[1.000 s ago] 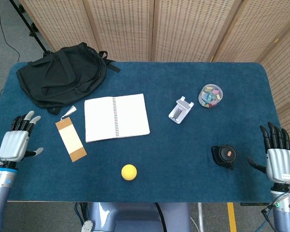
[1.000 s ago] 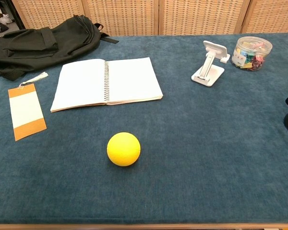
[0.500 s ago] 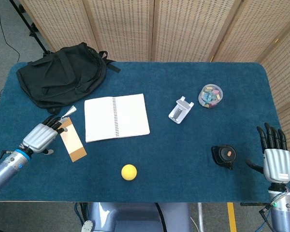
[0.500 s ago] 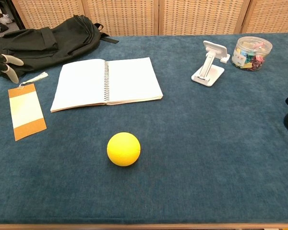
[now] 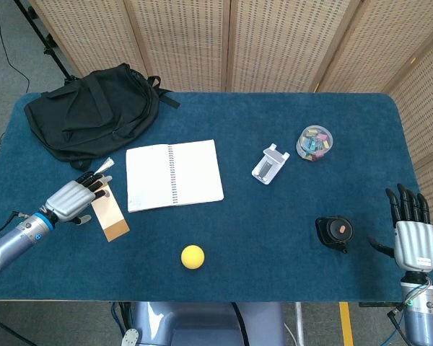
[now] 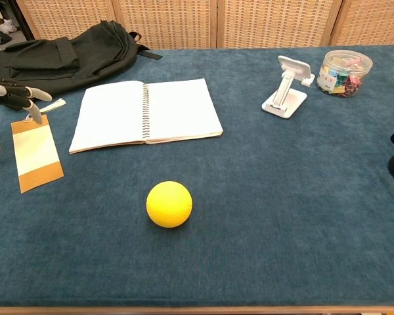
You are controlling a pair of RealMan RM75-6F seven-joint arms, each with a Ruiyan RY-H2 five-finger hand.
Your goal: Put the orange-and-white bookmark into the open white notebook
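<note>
We are watching the left robot hand point(image 5: 73, 200) doing nearly all the moving here. A second ago it was hovering at the left edge of the worktop point(image 5: 274, 238), well apart from everything; now it is reaching in over the far end of the bookmark point(image 5: 108, 213), with its fingers spread and extended toward the tassel end. It is not gripping anything, and we cannot tell whether the fingertips point(image 6: 33, 113) are touching the card or only hanging above it. In the chest view only those fingertips are showing, at the left border, just over the bookmark's far edge.

The right robot hand point(image 5: 413, 234) is staying out at the near right corner, fingers straight and apart, empty, having shifted only slightly.

The notebook point(image 5: 173, 175) is lying open and flat where it was, just right of the bookmark. The bookmark itself is lying flat on the worktop in the same spot, angled, not yet lifted.

We are judging that the reach is finishing and the grasp is about to begin. A thin card flat on cloth is likely to be awkward to pick up, so we are expecting the fingers to need an edge.
</note>
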